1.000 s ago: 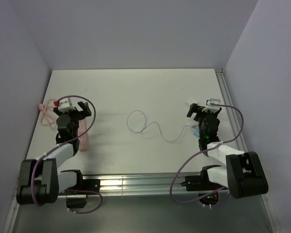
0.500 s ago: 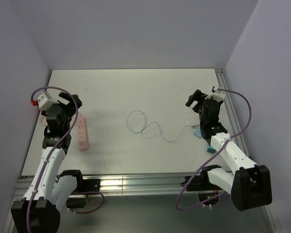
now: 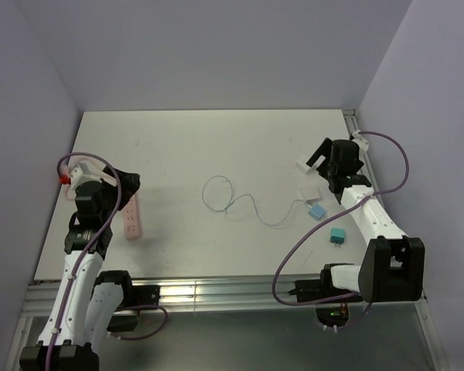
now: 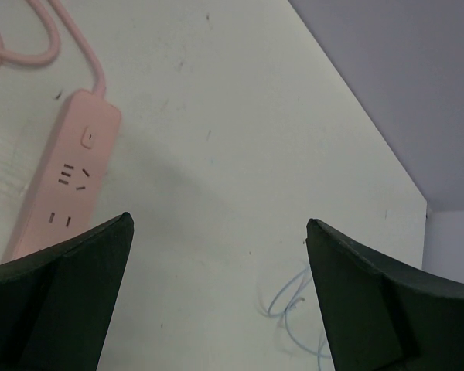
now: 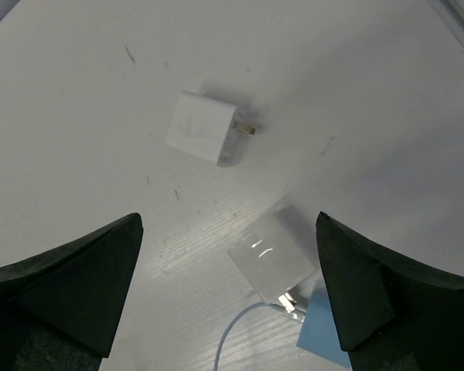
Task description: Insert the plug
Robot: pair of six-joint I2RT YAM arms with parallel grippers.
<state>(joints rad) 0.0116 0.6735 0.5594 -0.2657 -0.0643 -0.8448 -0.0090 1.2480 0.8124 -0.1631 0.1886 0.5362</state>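
Note:
The thin whitish-grey wire (image 3: 220,193) lies looped mid-table and runs right. In the right wrist view the wire (image 5: 230,332) ends in a tiny metallic plug head (image 5: 289,302), which lies against a pale square block (image 5: 271,259). The pink socket strip (image 3: 131,217) lies at the left and also shows in the left wrist view (image 4: 62,182). My left gripper (image 3: 122,188) (image 4: 218,221) is open and empty, above the table right of the strip. My right gripper (image 3: 329,165) (image 5: 228,217) is open and empty, above the square block.
A white charger with two prongs (image 5: 205,127) lies beyond the square block. A blue block (image 3: 317,211) (image 5: 325,336) touches the plug end, and a teal block (image 3: 337,236) lies nearer the front. The strip's pink cord (image 4: 46,46) coils at the far left. Walls enclose the table.
My left arm has shifted and turned its gripper. My right arm has pulled toward the right wall, uncovering the blue and teal blocks. The wire has not moved.

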